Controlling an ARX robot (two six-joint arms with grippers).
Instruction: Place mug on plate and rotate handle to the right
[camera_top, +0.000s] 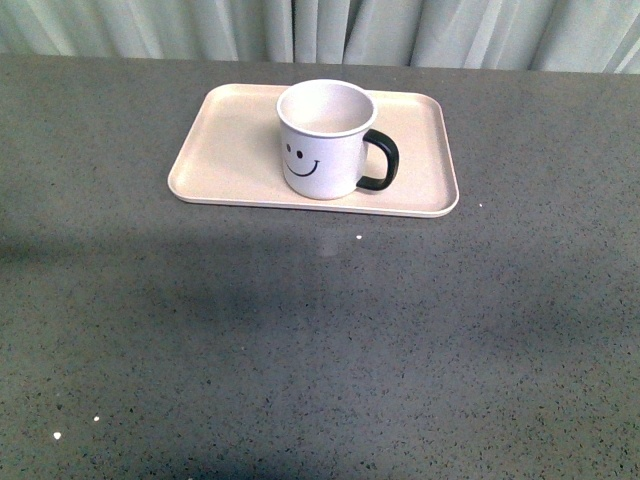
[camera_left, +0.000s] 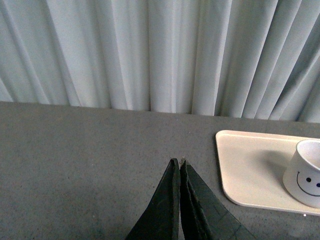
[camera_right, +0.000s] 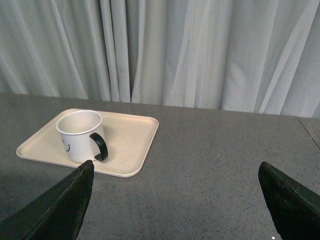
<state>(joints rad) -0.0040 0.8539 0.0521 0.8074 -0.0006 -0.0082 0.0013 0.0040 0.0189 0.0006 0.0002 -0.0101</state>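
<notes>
A: Entry one, the setting?
B: Grey speckled table (camera_top: 320, 350), with a pale pleated curtain (camera_top: 320, 25) along its far edge.

A: Entry two, the task things?
B: One beige plate (camera_top: 230, 140), lying flat on the table. One white mug (camera_top: 320, 150), upright on the plate, near its middle. The smiley face (camera_top: 300, 160) looks toward the robot. The black handle (camera_top: 383, 160) points to the robot's right.

A: Entry three, the left tool (camera_left: 179, 162)?
B: Clenched, fingers pressed together, nothing between them. Plate and mug lie ahead of it, toward the robot's right, well apart.

A: Entry four, the right tool (camera_right: 176, 165)?
B: Released, fingers spread wide, empty. Plate and mug lie ahead of it, toward the robot's left, well apart.
</notes>
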